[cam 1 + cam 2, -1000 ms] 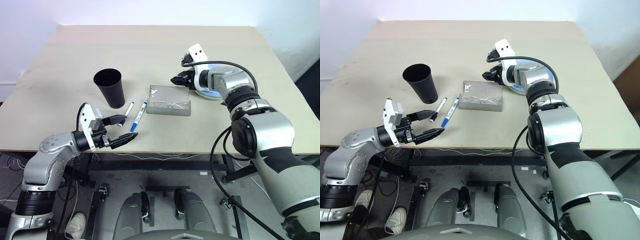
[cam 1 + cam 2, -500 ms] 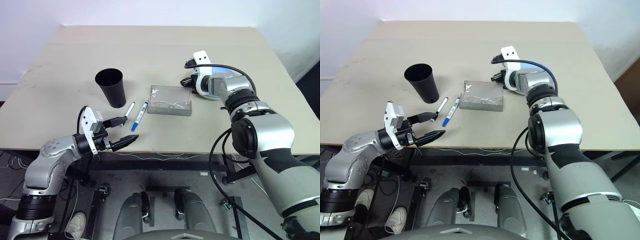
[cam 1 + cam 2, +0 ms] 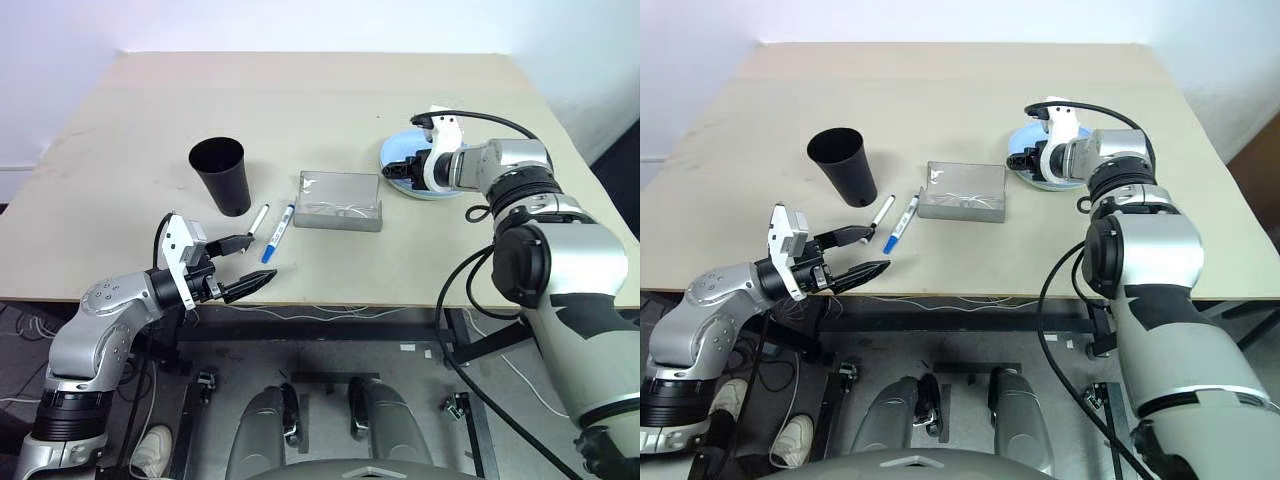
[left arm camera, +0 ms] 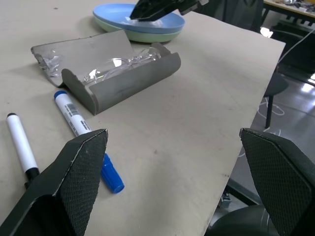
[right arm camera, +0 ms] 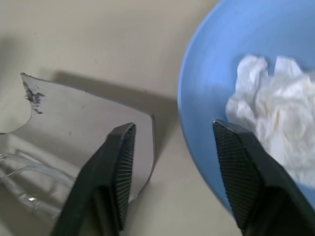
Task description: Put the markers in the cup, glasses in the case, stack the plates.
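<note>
Now the right gripper point(image 3: 402, 170), half open and empty, hovers between the case point(image 3: 340, 201) and stacked plates point(image 4: 140, 30); left gripper point(image 3: 250, 263) wide, empty.

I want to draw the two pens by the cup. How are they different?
The black-capped marker has a black cap; the blue-capped marker has a blue one. The black-capped marker lies nearer the cup, the blue-capped marker nearer the case. The blue-capped marker carries a barcode label; the black-capped marker's barrel looks plain. Both are slim, white, lying flat.
</note>
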